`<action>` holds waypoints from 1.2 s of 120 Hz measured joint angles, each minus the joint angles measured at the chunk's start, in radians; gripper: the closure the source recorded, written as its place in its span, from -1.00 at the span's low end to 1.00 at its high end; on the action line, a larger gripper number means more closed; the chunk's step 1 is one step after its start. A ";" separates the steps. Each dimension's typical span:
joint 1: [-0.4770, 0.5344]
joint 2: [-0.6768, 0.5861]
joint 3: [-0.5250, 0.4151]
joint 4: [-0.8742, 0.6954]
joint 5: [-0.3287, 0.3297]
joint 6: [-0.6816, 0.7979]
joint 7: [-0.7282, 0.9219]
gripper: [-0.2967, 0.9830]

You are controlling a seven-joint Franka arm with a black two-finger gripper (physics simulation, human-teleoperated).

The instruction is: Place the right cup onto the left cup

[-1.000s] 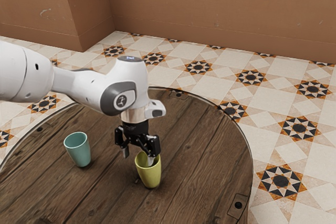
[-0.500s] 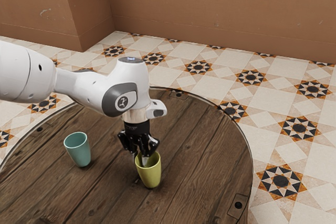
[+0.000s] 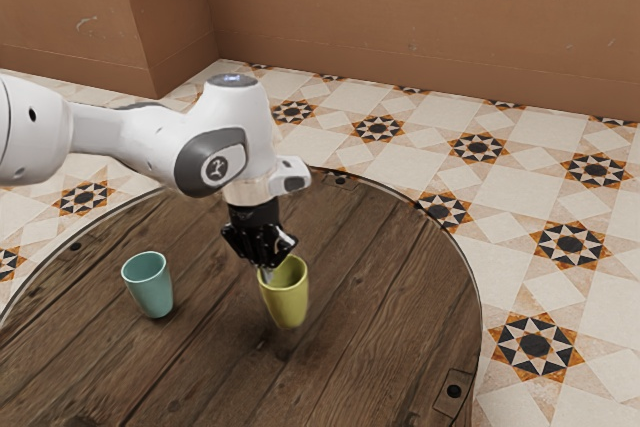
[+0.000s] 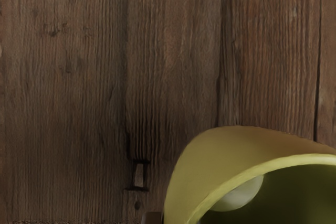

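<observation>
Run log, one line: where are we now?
gripper: shut on yellow-green cup wall | lifted off table | teal cup: upright, on table | stacking: not done

A round desk (image 3: pixel 400 277) of dark, weathered wooden planks, bound by a thin rim (image 3: pixel 481 296), bears dark studs (image 3: pixel 454 391) close to its edge. A teal cup (image 3: pixel 151 290) stands upright on the boards, toward the desk's edge at the exterior view's left.
</observation>
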 joint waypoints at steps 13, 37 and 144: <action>0.010 -0.062 0.000 0.001 0.005 -0.032 -0.002 0.68; 0.049 -0.161 0.002 -0.004 0.009 -0.111 -0.006 0.69; 0.450 -0.312 0.000 -0.095 0.012 -0.235 0.048 0.69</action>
